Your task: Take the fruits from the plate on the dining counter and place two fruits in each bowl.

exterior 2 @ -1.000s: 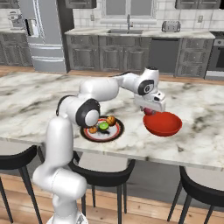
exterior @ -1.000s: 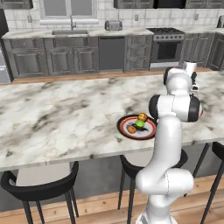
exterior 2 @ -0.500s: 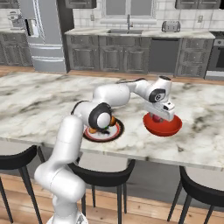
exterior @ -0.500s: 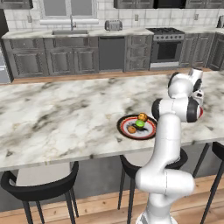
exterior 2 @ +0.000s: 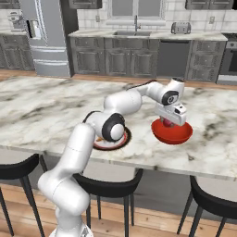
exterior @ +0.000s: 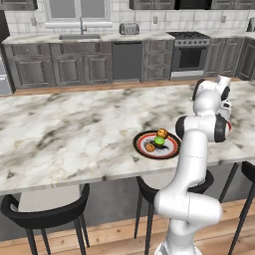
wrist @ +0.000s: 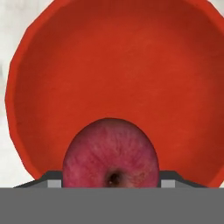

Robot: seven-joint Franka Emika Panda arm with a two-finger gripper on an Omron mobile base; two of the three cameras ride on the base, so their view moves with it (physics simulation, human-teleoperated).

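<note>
Pincer (exterior 2: 168, 123) swung from bowl's far-left side to over red bowl (exterior 2: 172, 133), clamped on dark red fruit (wrist: 110, 153), dimple toward camera.

Rear flanking views; close overhead hand view

dark grey cabinets (exterior: 84, 69) line the kitchen's back wall
a steel sink faucet (exterior: 80, 26), a toaster (exterior: 129, 29), a black oven range (exterior: 191, 54), a grey refrigerator (exterior 2: 45, 37); black bar stools (exterior: 47, 214) below.
</note>
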